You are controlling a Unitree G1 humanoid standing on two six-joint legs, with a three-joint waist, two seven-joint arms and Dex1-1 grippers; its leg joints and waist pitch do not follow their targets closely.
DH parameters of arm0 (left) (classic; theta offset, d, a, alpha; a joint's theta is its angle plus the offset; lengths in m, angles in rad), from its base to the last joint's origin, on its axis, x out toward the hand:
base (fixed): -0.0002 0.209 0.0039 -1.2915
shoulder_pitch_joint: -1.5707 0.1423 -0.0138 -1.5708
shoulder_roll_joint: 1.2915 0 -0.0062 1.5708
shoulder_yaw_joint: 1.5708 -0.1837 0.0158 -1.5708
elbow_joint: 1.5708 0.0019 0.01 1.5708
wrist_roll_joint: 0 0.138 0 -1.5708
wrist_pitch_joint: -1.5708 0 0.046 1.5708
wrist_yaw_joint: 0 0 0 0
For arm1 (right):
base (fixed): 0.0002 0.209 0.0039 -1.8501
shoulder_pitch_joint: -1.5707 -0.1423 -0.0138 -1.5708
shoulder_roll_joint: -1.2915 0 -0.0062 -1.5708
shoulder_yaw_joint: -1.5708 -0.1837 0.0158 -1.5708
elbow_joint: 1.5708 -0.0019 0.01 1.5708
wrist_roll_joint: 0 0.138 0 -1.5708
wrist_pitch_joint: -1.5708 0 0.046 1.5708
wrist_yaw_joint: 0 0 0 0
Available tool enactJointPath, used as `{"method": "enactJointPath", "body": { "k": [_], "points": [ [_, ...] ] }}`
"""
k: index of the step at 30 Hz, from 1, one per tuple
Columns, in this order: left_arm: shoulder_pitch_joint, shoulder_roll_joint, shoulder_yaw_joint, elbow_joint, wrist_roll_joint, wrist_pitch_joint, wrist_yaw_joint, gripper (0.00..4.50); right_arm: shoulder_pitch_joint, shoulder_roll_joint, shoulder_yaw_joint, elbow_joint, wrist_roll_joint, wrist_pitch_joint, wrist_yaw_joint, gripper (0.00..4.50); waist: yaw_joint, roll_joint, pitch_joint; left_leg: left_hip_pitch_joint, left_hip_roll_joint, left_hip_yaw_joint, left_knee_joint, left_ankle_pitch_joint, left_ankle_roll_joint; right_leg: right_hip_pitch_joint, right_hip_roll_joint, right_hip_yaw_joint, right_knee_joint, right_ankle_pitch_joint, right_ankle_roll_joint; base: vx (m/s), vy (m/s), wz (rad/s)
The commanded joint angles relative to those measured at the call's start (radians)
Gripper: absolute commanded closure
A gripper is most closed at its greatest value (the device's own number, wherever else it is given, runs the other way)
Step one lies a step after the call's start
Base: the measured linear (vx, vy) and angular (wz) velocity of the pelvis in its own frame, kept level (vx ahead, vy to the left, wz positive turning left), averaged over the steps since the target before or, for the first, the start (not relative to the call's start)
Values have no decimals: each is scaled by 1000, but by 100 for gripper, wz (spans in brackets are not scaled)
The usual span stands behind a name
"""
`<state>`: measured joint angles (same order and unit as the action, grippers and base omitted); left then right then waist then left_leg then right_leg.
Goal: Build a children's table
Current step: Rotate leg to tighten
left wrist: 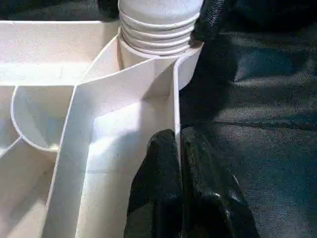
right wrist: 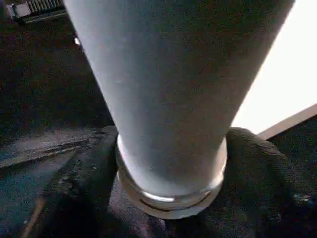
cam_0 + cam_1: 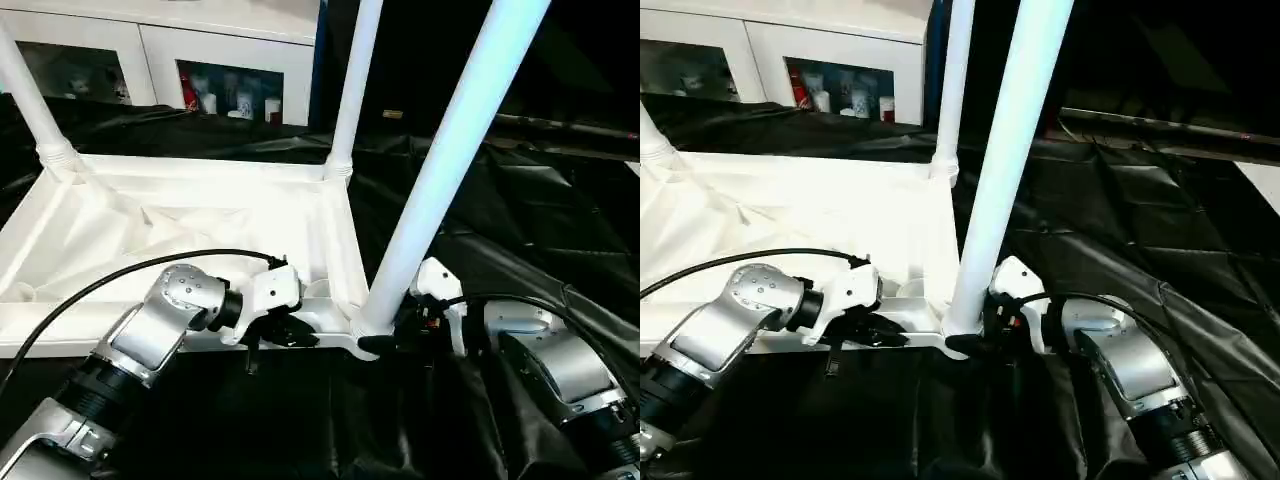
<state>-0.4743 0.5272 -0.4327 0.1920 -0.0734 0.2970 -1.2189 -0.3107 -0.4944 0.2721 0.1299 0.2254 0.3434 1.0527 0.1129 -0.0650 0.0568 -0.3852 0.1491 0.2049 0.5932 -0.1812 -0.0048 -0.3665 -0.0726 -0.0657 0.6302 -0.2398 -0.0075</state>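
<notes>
The white tabletop [image 3: 200, 215] lies upside down on the black drape, ribbed underside up. Two white legs stand in its far corner sockets, one at the left [image 3: 30, 100] and one at the right [image 3: 352, 90]. A third leg [image 3: 450, 150] rises tilted from the near right corner socket [image 3: 365, 325]. My right gripper [image 3: 385, 342] has its black fingers [image 2: 89, 168] on both sides of this leg's ringed base [image 2: 171, 193]. My left gripper [image 1: 177, 141] is shut on the tabletop's thin near rim [image 1: 176, 99], just left of that corner.
Black cloth [image 3: 520, 220] covers the work table around the tabletop and falls in folds to the right. A white cabinet [image 3: 230, 60] with glass doors stands behind. A black cable [image 3: 100, 285] arcs over my left forearm.
</notes>
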Motion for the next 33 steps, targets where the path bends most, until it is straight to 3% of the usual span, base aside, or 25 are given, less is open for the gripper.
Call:
{"method": "enactJointPath", "body": {
  "k": [1,3,4,9,14,15,16,17,18,19,22,23,24,26,28,33],
  "points": [
    [9,-18,-11,-47,-15,-12,-13,450,-19,11,18,-1,3,-7,-1,133,0,-8,-57,30,100,-45,-71,-118,27,27,-108,61,-66,-17,-242,0,0,0],
    [18,-11,-4,-49,-14,-13,-9,450,-15,20,21,-1,-1,-10,-5,137,0,-9,-57,30,101,-45,-71,-123,28,26,-108,60,-67,-35,-240,0,0,0],
    [22,-8,-2,-48,-13,-14,-8,450,-14,24,21,-2,-3,-13,-7,162,-1,-6,-56,30,101,-46,-73,-126,24,26,-108,60,-67,-45,-239,0,0,0],
    [31,-15,11,-42,-12,-3,19,450,-11,42,15,14,-10,-33,-19,171,-3,-8,-55,30,101,-46,-73,-139,13,26,-109,61,-69,-58,-237,0,0,0],
    [19,-74,38,12,16,45,138,450,-31,122,-28,116,-53,-72,-175,173,-8,-11,-55,32,100,-46,-74,-162,-10,24,-111,61,-72,-94,-242,0,0,0],
    [12,-92,43,34,31,50,179,450,-38,150,-40,147,-62,-79,-229,173,-8,-10,-54,32,99,-47,-75,-170,-16,24,-110,61,-74,-107,-238,0,0,0],
    [-16,-163,53,103,70,90,307,450,-73,272,-87,262,-77,-81,-439,173,-18,-4,-51,34,99,-48,-80,-193,-33,15,-109,63,-77,-132,-241,0,0,0],
    [-24,-185,57,119,80,104,345,450,-84,309,-102,295,-81,-82,-503,173,-21,-6,-50,35,98,-51,-82,-217,-48,14,-111,61,-81,-172,-239,0,0,0],
    [-24,-187,57,120,81,104,346,450,-84,311,-103,297,-81,-82,-506,173,-28,-11,-52,32,98,-59,-85,-251,-81,22,-116,59,-83,-245,-221,0,0,0],
    [-38,-229,60,139,87,134,392,450,-112,377,-132,351,-78,-67,-612,173,-31,-10,-55,24,100,-63,-90,-249,-94,29,-117,56,-82,-257,-198,-34,18,-19],
    [-57,-276,59,157,97,158,438,450,-145,434,-140,395,-78,-55,-672,173,-30,-8,-53,39,99,-58,-89,-293,-96,14,-113,61,-90,-257,-179,-11,6,-6],
    [-70,-311,55,170,105,176,465,450,-169,475,-139,426,-81,-56,-698,173,-32,-7,-49,43,97,-58,-89,-327,-96,7,-115,65,-98,-298,-177,0,0,0],
    [-79,-331,46,177,112,178,474,450,-182,497,-127,439,-92,-65,-704,173,-32,0,-51,42,96,-60,-89,-328,-100,10,-116,64,-97,-308,-174,0,0,0],
    [-84,-344,39,184,119,175,475,450,-191,512,-118,447,-102,-75,-705,173,-30,-4,-53,38,99,-61,-91,-310,-100,14,-114,63,-97,-277,-161,0,0,0],
    [-93,-359,29,196,135,166,468,450,-207,531,-135,466,-96,-94,-695,104,-29,-3,-53,42,98,-58,-91,-309,-94,10,-111,65,-95,-237,-165,0,0,0],
    [-81,-325,36,169,124,162,430,450,-197,479,-142,433,-90,-96,-639,75,-26,-4,-53,41,99,-56,-93,-304,-80,13,-110,64,-94,-219,-171,0,0,0]
  ]
}}
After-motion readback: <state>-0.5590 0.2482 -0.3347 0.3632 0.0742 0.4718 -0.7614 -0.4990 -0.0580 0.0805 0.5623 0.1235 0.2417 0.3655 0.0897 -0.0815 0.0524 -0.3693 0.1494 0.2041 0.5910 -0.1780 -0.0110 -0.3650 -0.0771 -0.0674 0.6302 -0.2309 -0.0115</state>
